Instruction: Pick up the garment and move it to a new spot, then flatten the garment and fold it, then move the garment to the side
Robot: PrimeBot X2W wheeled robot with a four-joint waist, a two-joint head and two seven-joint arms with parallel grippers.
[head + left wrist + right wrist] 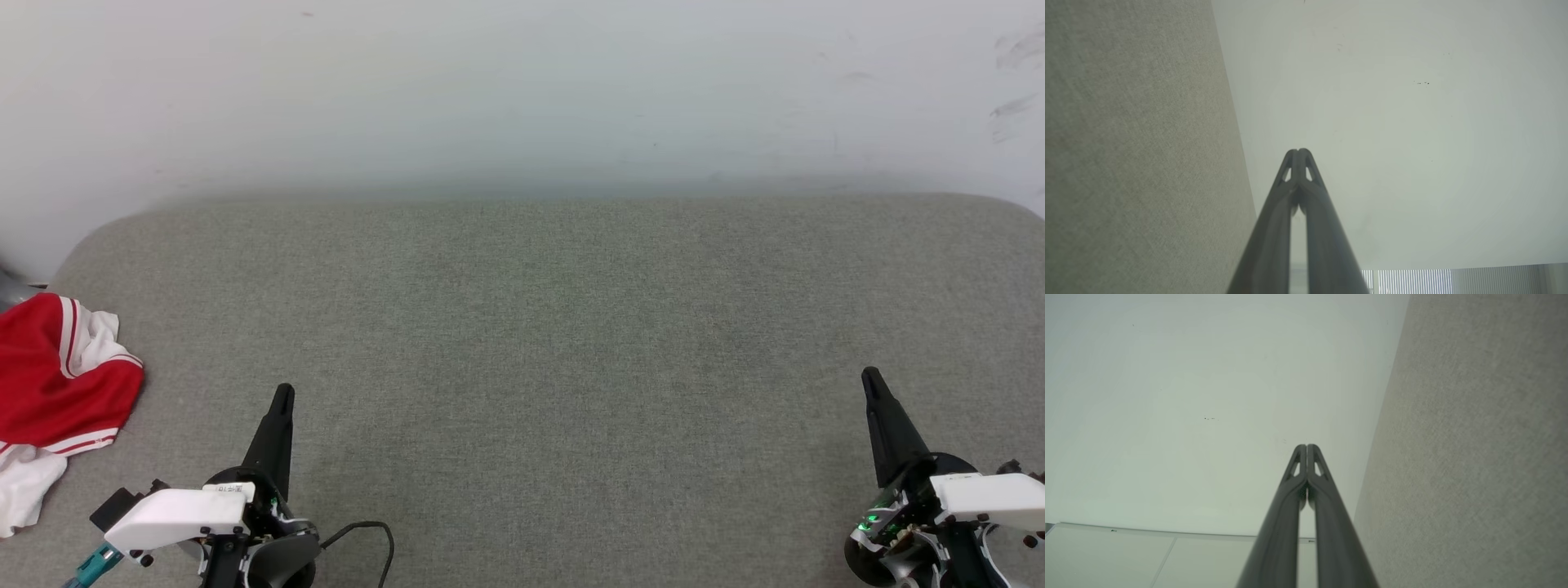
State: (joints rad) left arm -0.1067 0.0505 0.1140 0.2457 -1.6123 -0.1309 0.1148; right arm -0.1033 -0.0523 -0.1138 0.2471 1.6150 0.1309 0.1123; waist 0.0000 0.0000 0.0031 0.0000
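The garment (57, 384), red with white sleeves and striped trim, lies crumpled at the left edge of the grey padded surface (555, 343) in the head view, partly cut off by the frame. My left gripper (282, 395) sits at the lower left, to the right of the garment and apart from it, shut and empty. At the lower right, far from the garment, my right gripper (870, 377) is shut and empty too. In the left wrist view the left gripper (1298, 152) has its tips pressed together; in the right wrist view the right gripper (1306, 446) shows the same.
A white wall (522, 90) rises right behind the grey surface. The surface's rounded back corners show at left and right. A dark cable (371, 531) loops beside the left wrist. Both wrist views show the wall (1412, 122) and grey fabric (1474, 457).
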